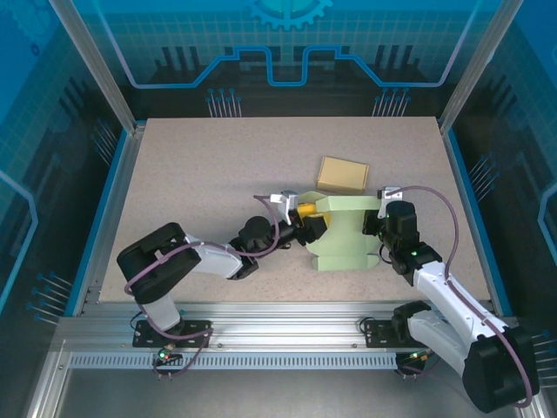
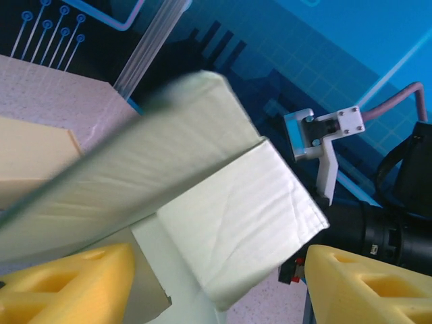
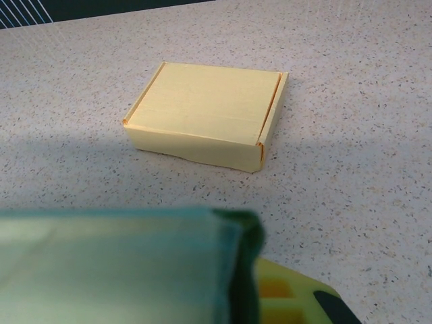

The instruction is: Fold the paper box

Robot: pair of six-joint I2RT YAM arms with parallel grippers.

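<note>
The left gripper (image 1: 303, 225) is open. Its yellow fingers (image 2: 67, 287) stand wide apart, with a flap of the green box (image 1: 344, 235) between them. The right gripper (image 1: 380, 222) is clamped on the right edge of the green box. In the right wrist view the green paper sits right up against that gripper and hides the lower part of the picture.

The green box is held up above the middle of the table (image 1: 200, 174), between the two grippers. Its back wall stands up and the rest is tilted in the air. In the left wrist view its flaps hide most of the table.

The table top is pale and speckled, with thin blue strips along its left and right sides. A silver metal frame (image 1: 261, 318) runs along the near edge, where the arms are bolted on. Silver posts (image 1: 96, 65) rise at the far corners. Blue walls (image 1: 287, 43) with line patterns stand around the table.

A tan box (image 1: 342, 174) lies shut and flat just behind the green box, close to it. Whether the two touch I cannot tell. A pink-grey cable (image 1: 439, 213) loops over the right arm (image 1: 444, 296).
</note>
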